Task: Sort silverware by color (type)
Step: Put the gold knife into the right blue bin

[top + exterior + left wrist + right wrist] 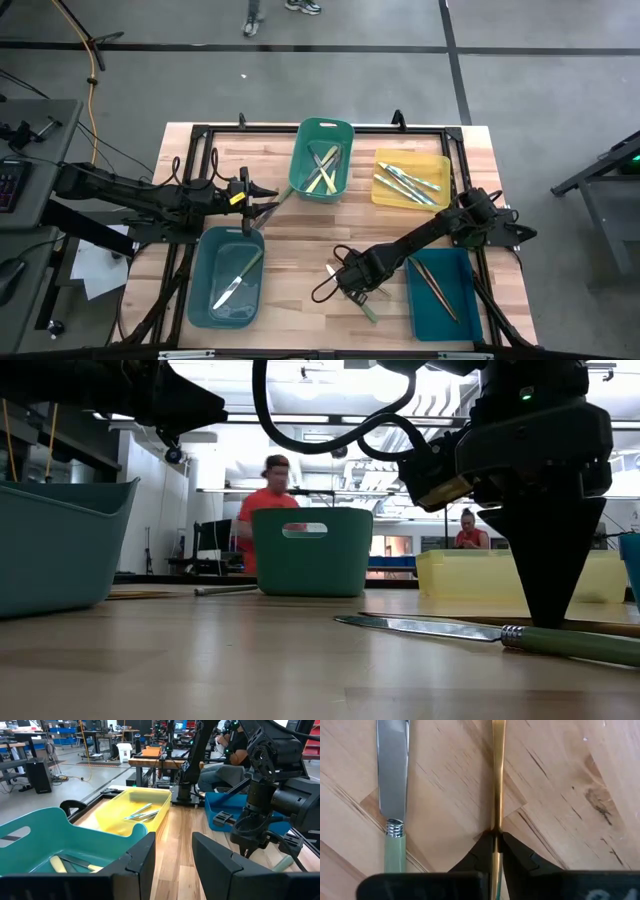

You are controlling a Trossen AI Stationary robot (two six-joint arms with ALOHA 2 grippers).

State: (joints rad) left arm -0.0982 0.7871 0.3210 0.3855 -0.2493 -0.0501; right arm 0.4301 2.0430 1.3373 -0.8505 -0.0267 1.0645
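**Right jaws pinch a thin utensil on the counter**

A thin gold-toned metal utensil (497, 780) lies on the pale wooden counter (560, 785), just beside a pale green-handled steel knife (393, 795). The right gripper (497, 845) clamps its jaws on the utensil, possibly its handle. The left gripper (170, 865) hovers, jaws apart and empty, near the green plastic bin (322, 160).

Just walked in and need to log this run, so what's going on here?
A two-armed robot is sorting silverware into bins. The right gripper is down on the table, jaws shut on a thin gold-coloured utensil, beside a green-handled knife. The left gripper hovers open between the green bin and a teal bin.
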